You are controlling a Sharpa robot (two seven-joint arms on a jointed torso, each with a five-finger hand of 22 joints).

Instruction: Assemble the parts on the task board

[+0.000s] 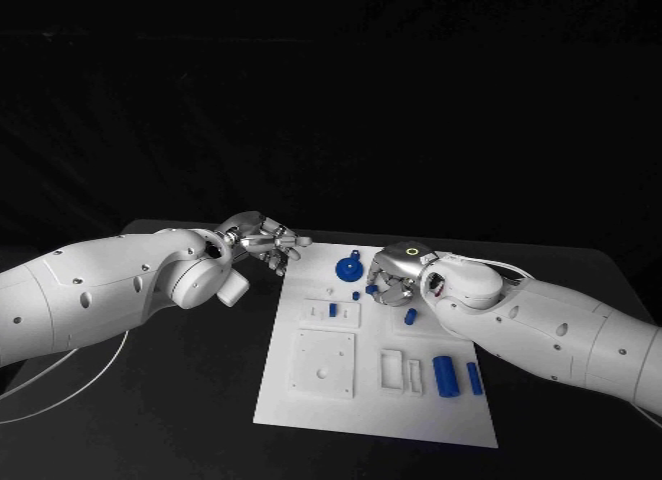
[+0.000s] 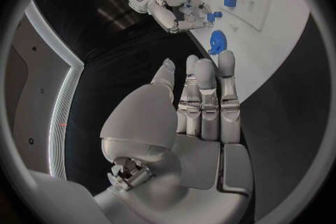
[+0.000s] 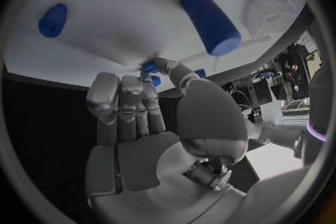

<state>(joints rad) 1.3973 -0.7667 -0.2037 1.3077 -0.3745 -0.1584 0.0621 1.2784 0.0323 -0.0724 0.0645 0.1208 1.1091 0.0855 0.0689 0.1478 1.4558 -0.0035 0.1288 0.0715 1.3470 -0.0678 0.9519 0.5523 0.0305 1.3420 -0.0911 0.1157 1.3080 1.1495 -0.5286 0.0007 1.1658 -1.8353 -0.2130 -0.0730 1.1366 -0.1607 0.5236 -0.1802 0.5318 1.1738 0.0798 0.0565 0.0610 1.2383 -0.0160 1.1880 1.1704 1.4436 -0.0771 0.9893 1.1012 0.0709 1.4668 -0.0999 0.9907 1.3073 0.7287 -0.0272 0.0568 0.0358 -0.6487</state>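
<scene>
L robot hand (image 1: 263,243) spread, empty, off far-left corner of task board (image 1: 324,405). R robot hand (image 1: 390,277) pinching small blue part (image 1: 372,290) over board.

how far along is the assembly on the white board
Early. Done: apparently nothing; the large blue cylinder and slimmer blue peg lie loose on the white task board, the blue gear at its far edge. In hand: the right hand pinches a small blue part. The left hand is empty.
</scene>
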